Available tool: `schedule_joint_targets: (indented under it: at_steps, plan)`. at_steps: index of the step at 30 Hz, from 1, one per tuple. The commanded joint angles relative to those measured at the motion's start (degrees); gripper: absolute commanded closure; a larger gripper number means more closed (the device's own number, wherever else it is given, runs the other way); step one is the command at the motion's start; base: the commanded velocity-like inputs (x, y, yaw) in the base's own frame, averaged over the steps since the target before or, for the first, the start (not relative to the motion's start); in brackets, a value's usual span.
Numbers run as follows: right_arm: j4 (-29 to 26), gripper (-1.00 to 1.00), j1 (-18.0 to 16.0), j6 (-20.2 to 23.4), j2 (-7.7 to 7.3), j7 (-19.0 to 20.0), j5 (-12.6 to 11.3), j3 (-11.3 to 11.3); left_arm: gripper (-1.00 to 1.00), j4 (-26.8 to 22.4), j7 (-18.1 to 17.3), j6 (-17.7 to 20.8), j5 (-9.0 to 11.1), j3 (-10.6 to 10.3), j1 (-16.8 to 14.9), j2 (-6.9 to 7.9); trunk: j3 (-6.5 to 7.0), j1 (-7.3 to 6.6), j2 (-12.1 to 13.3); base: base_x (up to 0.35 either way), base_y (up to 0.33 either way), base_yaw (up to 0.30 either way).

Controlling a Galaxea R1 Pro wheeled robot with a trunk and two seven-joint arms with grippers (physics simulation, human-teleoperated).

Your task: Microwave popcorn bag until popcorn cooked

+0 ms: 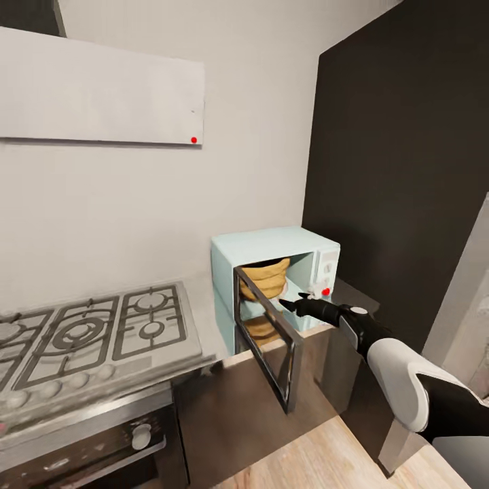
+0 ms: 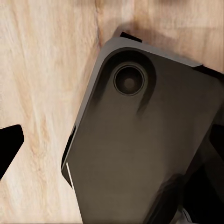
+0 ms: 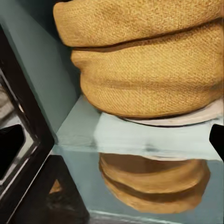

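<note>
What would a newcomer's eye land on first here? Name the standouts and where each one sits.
First, the pale-blue microwave on the countertop by the dark wall panel, its door swung open. Inside sits the tan popcorn bag, mirrored in the glossy countertop in front. The right claw reaches toward the opening, and a gas hob lies further along the countertop.

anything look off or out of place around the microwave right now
Nothing spilled or damaged. The tan wrinkled popcorn bag sits upright inside the pale-blue boxy microwave, whose dark glass door hangs wide open over the grey glossy countertop edge. The right gripper points at the opening.
</note>
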Motion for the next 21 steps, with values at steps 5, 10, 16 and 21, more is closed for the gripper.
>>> schedule_joint_targets:
  at_steps: [5,10,16,21]
  plan:
    - [0.1,-1.00,-0.1,0.4,-4.51,-0.2,0.3,-0.6,-1.00,0.0,0.1,-0.1,0.0,0.3,0.0,-0.01,-0.06,-0.03,-0.1,-0.319,0.000,0.000]
    - [1.0,-1.00,-0.1,2.4,-7.33,-1.3,0.2,-0.5,-1.00,0.0,0.1,-0.1,0.0,0.4,0.0,0.01,-0.06,-0.03,-0.1,-0.319,0.000,0.000]
    - [12.8,-1.00,0.1,2.6,-11.26,-3.6,0.2,-0.5,-1.00,0.0,0.1,-0.2,0.0,0.4,0.0,0.08,-0.06,-0.03,-0.1,-0.319,0.000,0.000]
    - [14.8,-1.00,12.0,2.5,-11.30,-11.7,0.3,-0.4,-1.00,0.0,0.1,-0.1,0.0,0.3,0.0,0.03,-0.06,-0.03,-0.1,-0.238,0.000,0.000]
